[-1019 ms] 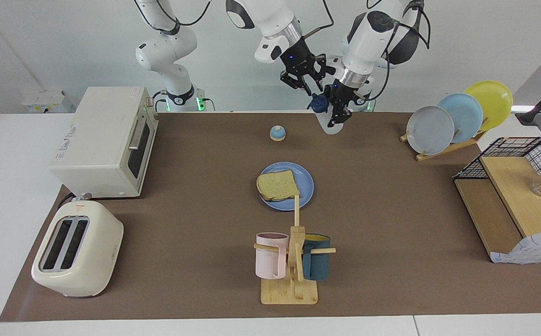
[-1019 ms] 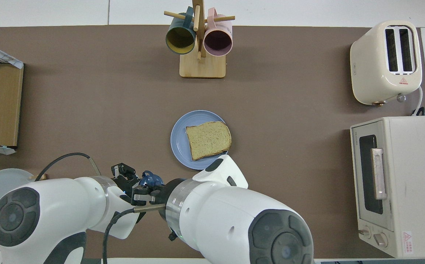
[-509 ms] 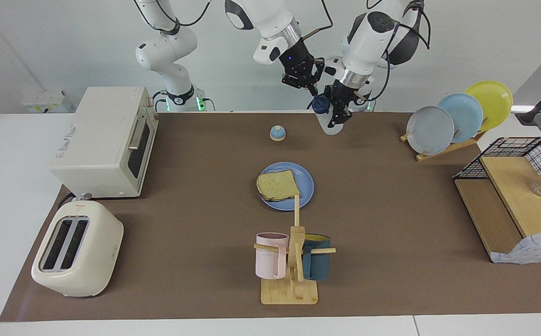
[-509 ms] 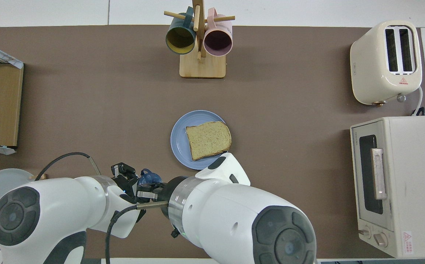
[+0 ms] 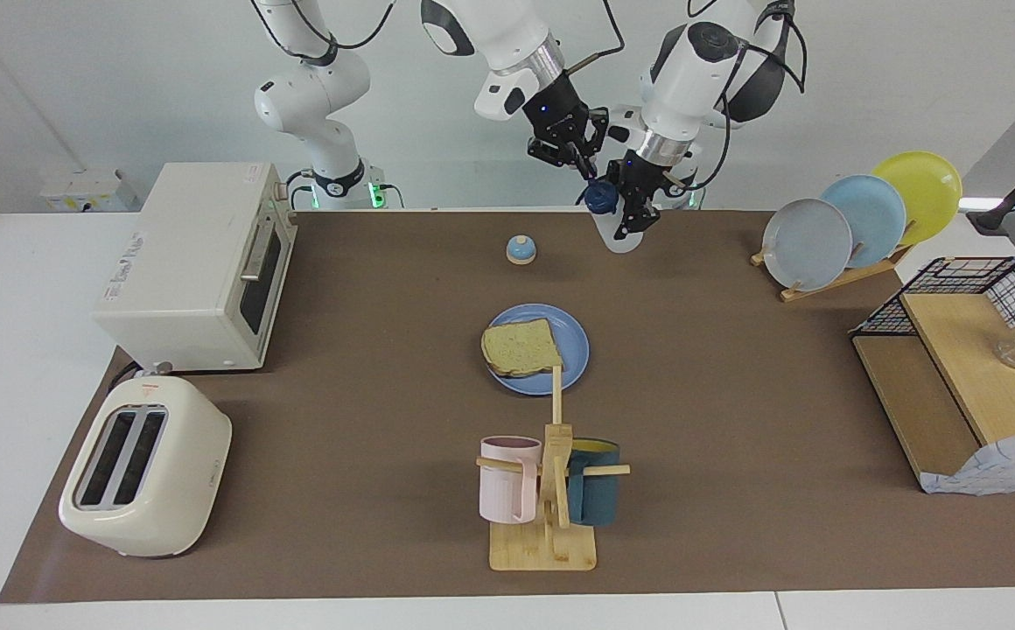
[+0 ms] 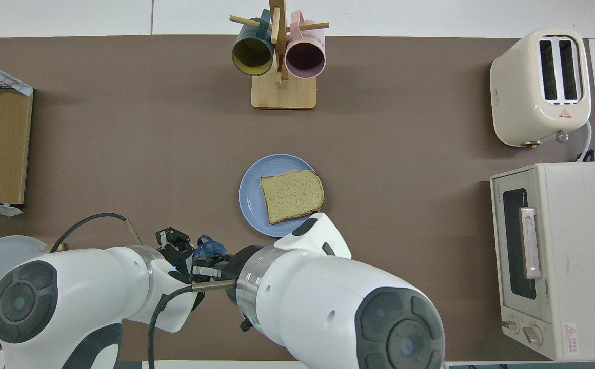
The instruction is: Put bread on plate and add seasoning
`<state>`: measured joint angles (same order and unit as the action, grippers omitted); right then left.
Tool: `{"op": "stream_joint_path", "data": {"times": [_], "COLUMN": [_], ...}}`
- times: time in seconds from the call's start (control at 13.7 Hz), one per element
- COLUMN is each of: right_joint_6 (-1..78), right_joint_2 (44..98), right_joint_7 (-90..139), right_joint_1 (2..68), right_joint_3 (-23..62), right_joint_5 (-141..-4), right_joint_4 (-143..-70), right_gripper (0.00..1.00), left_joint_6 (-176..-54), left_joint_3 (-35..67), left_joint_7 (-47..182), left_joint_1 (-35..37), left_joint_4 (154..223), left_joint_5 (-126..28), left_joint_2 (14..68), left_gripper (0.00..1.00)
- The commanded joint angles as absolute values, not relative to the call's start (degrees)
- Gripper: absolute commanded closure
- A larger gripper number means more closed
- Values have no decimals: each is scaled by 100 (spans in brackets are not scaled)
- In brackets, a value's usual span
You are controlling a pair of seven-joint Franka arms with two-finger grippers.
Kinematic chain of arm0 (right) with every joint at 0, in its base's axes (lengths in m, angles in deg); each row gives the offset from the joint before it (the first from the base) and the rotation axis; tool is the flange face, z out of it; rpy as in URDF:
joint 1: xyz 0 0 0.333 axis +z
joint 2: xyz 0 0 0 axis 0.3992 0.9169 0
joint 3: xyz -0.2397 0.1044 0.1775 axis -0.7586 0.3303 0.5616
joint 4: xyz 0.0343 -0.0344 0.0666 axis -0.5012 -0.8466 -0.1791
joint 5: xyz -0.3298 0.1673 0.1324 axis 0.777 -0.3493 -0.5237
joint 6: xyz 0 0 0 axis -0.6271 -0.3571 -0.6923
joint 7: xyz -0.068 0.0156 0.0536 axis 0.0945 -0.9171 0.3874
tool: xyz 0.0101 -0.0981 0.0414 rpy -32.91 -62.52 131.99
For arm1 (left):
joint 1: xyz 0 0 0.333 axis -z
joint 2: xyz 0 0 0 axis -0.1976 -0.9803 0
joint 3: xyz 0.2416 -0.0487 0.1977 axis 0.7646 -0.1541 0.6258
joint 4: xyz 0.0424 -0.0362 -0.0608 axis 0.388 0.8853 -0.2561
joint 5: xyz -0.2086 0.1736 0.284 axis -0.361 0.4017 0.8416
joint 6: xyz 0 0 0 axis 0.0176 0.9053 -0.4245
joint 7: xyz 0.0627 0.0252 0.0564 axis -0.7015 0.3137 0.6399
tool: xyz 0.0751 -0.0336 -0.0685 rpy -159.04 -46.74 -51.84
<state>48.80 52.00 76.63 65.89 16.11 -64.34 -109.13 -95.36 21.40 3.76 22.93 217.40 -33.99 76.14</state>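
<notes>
The bread (image 5: 521, 346) already lies on the plate (image 5: 574, 350), and the left gripper (image 5: 629, 208) squeezes the bottle (image 5: 614, 229) while the right gripper (image 5: 579, 158) (can't tell its fingers) hovers at its cap (image 5: 596, 196), so a bump could knock it loose.

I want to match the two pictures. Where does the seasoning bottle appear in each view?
Facing view: the seasoning bottle hangs at top centre, in the left pincer, over the table's edge by the robots.
Overhead view: only its blue cap shows, low in the picture, between the two arms.
Shared landmark: the blue plate with the bread.
</notes>
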Motion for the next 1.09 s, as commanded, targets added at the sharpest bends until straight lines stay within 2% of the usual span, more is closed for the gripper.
{"op": "stream_joint_path", "data": {"times": [0.0,0.15,0.29,0.58,0.66,0.8,1.02], "right_joint_6": [4985,4968,4977,5029,5055,5065,5047], "right_joint_2": [5214,5205,5179,5205,5214,5232,5310], "right_joint_7": [7640,7631,7570,7561,7552,7552,7570], "right_joint_1": [6537,6537,6537,6554,6554,6545,6528], "right_joint_3": [1645,1645,1645,1645,1645,1645,1637], "right_joint_5": [-6455,-6446,-6446,-6437,-6437,-6437,-6437], "right_joint_4": [-10944,-10961,-11014,-11067,-11067,-11032,-10909], "right_gripper": [65,67,75,78,81,97,100], "left_joint_6": [-9561,-9561,-9561,-9570,-9570,-9570,-9561], "left_joint_3": [2119,2119,2119,2119,2119,2119,2110], "left_joint_7": [477,477,477,485,485,485,485], "left_joint_1": [2350,2350,2350,2350,2350,2350,2350], "left_joint_4": [21808,21799,21799,21799,21807,21807,21799], "left_joint_5": [-3449,-3449,-3449,-3449,-3449,-3449,-3449], "left_joint_2": [7701,7701,7701,7701,7701,7701,7701], "left_gripper": [100,100,100,100,100,100,100]}}
